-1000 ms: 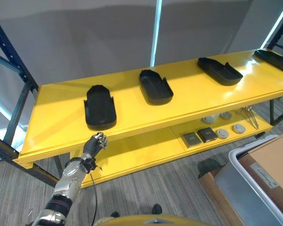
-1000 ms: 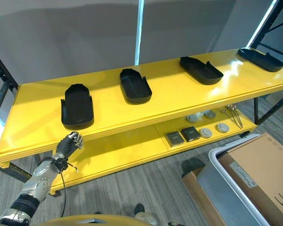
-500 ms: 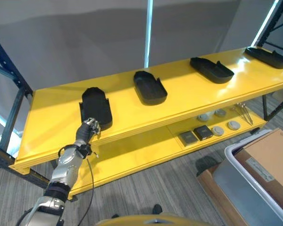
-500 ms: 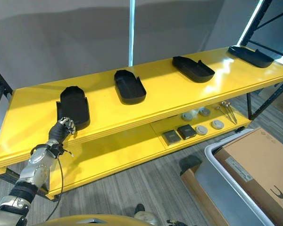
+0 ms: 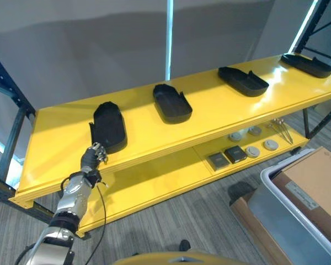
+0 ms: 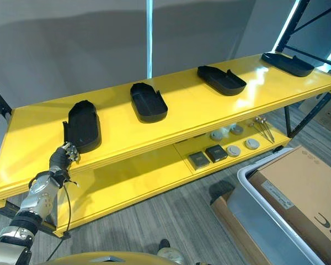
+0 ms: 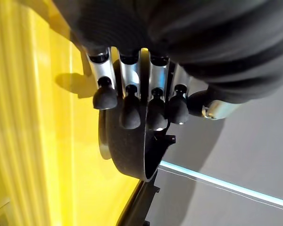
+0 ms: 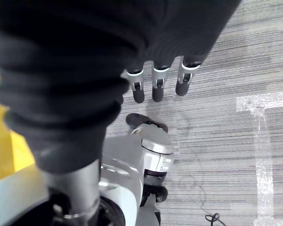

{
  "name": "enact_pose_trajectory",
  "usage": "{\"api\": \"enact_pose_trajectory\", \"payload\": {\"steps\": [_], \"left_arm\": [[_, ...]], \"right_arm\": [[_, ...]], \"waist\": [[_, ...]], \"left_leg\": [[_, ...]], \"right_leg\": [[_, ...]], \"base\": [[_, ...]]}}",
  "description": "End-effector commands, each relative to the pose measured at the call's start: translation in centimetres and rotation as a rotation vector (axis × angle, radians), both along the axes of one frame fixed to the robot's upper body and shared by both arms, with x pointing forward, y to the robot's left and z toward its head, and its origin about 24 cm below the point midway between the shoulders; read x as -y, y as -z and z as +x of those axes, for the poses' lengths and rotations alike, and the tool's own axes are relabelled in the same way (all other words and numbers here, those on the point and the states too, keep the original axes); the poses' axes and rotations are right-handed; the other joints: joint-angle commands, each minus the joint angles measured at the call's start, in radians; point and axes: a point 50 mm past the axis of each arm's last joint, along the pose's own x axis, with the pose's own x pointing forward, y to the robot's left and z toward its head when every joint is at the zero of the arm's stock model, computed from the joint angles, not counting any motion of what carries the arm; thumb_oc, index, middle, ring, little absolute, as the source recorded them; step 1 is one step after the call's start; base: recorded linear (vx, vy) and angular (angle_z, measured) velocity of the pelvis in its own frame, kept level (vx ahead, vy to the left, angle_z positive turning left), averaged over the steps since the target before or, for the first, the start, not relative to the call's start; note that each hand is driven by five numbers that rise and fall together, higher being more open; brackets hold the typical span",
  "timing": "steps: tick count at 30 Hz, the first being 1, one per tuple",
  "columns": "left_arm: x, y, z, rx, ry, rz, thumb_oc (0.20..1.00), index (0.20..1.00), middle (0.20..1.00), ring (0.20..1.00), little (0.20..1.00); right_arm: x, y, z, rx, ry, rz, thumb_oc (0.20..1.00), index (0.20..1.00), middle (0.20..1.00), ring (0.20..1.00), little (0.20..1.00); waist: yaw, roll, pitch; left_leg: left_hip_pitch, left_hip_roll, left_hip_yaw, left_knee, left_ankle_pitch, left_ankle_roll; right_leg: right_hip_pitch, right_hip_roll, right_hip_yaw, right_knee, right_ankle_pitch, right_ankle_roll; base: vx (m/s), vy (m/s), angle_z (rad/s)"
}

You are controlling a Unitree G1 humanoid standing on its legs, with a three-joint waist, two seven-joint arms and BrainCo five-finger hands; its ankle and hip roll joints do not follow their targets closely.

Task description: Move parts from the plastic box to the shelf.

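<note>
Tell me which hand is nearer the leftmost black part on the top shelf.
Left. The left hand is at the near end of the leftmost black part on the yellow shelf. The right hand hangs over the grey floor, away from it.

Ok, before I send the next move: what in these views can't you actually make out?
- Plastic box: cut off by the eye views' lower right edge; a cardboard carton covers its inside, so any parts left are hidden.
- Left hand at the leftmost black part: contact can't be judged in the eye views; in the left wrist view the fingertips overlap the part.
- Small items on the lower shelf: too small to identify.
</note>
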Motion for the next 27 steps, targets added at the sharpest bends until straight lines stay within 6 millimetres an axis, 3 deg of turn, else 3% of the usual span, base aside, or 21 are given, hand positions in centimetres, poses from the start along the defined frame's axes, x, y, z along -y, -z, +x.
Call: {"api": "enact_pose_trajectory", "payload": {"steps": [1, 10, 20, 21, 22, 27], "left_arm": [[-1.8, -4.3, 3.3, 0.144, -0.083, 0.065, 0.2, 0.2, 0.2, 0.2, 0.2], [-3.5, -5.1, 4.3, 0.096, -0.216, 0.057, 0.2, 0.2, 0.2, 0.2, 0.2], [-4.2, -5.7, 4.7, 0.128, -0.252, 0.04, 0.2, 0.2, 0.2, 0.2, 0.2], [-4.2, -6.0, 4.7, 0.149, -0.246, 0.038, 0.52, 0.52, 0.52, 0.52, 0.52], [-4.2, -6.2, 4.7, 0.167, -0.24, 0.043, 1.0, 1.0, 1.0, 1.0, 1.0], [-2.8, -6.8, 3.9, 0.304, -0.168, 0.024, 1.0, 1.0, 1.0, 1.0, 1.0]], "right_arm": [[0.1, 0.1, -0.4, -0.049, -0.072, 0.013, 1.0, 1.0, 1.0, 1.0, 1.0], [0.2, 0.2, -1.0, -0.073, -0.072, 0.013, 1.0, 1.0, 1.0, 1.0, 1.0], [0.3, 0.3, -1.5, -0.077, -0.075, 0.004, 1.0, 1.0, 1.0, 1.0, 1.0], [0.3, 0.2, -1.5, -0.074, -0.072, 0.004, 1.0, 1.0, 1.0, 1.0, 1.0], [0.4, 0.2, -1.6, -0.072, -0.069, 0.004, 1.0, 1.0, 1.0, 1.0, 1.0], [0.3, 0.2, -1.4, -0.053, -0.055, 0.011, 1.0, 1.0, 1.0, 1.0, 1.0]], "waist": [[-0.011, -0.038, 0.014], [-0.037, -0.038, 0.008], [-0.048, -0.04, 0.003], [-0.047, -0.039, 0.003], [-0.046, -0.039, 0.003], [-0.02, -0.033, 0.005]], "left_leg": [[-0.027, -0.015, -0.01, 0.039, -0.042, 0.022], [-0.02, -0.011, -0.003, 0.044, -0.045, 0.018], [-0.018, -0.011, 0.001, 0.046, -0.049, 0.014], [-0.018, -0.011, 0.001, 0.046, -0.049, 0.013], [-0.018, -0.011, 0.0, 0.046, -0.05, 0.013], [-0.02, -0.017, -0.015, 0.043, -0.049, 0.012]], "right_leg": [[0.022, -0.042, 0.016, 0.071, -0.099, 0.066], [0.026, -0.036, 0.026, 0.075, -0.109, 0.064], [0.03, -0.032, 0.03, 0.073, -0.115, 0.061], [0.031, -0.032, 0.029, 0.072, -0.115, 0.061], [0.031, -0.033, 0.028, 0.072, -0.115, 0.061], [0.037, -0.035, 0.018, 0.068, -0.115, 0.058]], "base": [[0.04, -0.004, 0.0], [0.05, -0.016, -0.04], [0.01, -0.008, -0.03], [0.0, 0.0, 0.0], [0.0, 0.0, 0.0], [-0.04, -0.003, 0.0]]}}
